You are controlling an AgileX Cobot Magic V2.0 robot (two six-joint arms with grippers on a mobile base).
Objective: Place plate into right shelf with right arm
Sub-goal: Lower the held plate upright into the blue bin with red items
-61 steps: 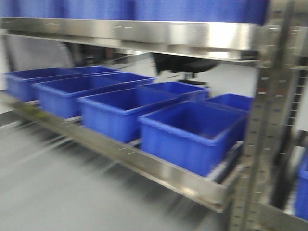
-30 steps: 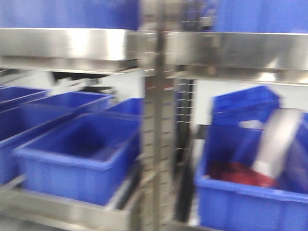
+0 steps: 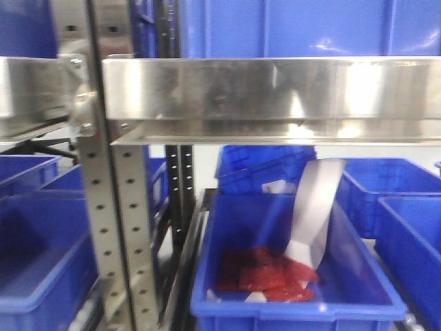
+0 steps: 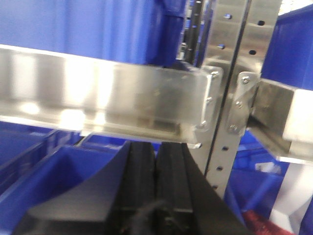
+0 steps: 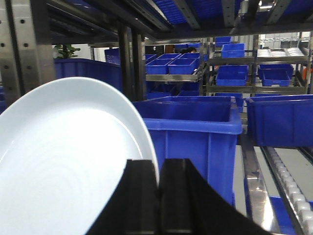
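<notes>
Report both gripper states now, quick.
Left gripper: closed, empty.
Right gripper: closed on the rim of the round white plate.

Warehouse-type storeroom: a shiny stainless-steel rack (image 3: 275, 96) with broad beams and perforated uprights (image 3: 114, 227) carries rectangular blue plastic bins (image 3: 296, 314); beyond the rack, more bin-laden racks (image 5: 173, 77) recede in rows.
</notes>
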